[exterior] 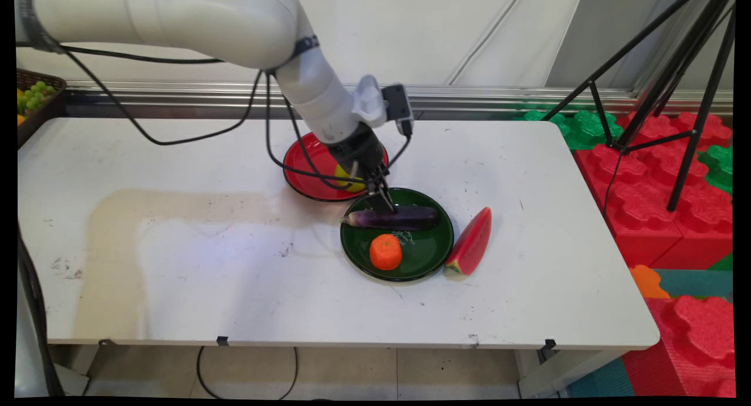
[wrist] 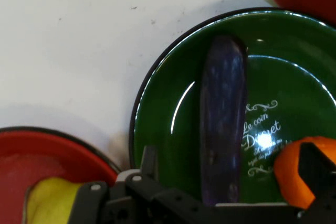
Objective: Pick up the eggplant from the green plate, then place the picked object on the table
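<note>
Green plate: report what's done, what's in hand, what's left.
Done: eggplant and orange lie on the green plate. In hand: nothing gripped; the open hand hovers over the eggplant. Left, perhaps: watermelon slice on the table beside the plate, yellow fruit on the red plate.

Glossy white rounded arm links, loose black cables looping beneath, a grey-and-black camera module at the wrist, black jointed gripper.

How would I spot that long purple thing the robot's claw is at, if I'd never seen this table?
Find the green plate near the middle of the white table, just in front of a red plate. Across its far half lies the eggplant, right beneath the gripper. It is long, dark purple and glossy, unlike the round orange beside it or the watermelon slice off the plate.
</note>
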Robot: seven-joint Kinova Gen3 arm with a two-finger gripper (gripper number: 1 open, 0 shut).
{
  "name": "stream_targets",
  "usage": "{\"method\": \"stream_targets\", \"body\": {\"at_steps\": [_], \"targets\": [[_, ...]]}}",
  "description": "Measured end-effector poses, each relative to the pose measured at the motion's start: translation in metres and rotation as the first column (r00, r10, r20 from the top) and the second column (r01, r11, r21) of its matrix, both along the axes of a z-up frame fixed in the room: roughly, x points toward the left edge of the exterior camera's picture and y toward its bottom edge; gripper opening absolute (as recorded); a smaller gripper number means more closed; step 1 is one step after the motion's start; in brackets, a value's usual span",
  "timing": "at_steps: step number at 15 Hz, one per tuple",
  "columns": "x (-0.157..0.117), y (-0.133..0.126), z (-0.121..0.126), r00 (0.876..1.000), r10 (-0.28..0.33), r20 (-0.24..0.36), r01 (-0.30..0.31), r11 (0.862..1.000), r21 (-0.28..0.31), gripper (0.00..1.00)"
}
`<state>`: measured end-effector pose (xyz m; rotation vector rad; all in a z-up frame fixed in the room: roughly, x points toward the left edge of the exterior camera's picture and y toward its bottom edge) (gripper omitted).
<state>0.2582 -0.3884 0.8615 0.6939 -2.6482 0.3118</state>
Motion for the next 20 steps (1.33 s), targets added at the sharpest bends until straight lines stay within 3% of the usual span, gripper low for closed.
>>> {"method": "stream_targets", "body": {"at_steps": [13, 14, 20], "targets": [[-0.015, -0.027, -0.064, 1.000, -0.013, -0.003, 0.013, 0.999, 0.029, 1.00], [-0.015, -0.028, -0.066, 1.000, -0.015, -0.006, 0.015, 1.000, 0.028, 0.00], [-0.016, -0.032, -0.065, 0.999, -0.033, -0.018, 0.033, 0.999, 0.000, 0.00]]}}
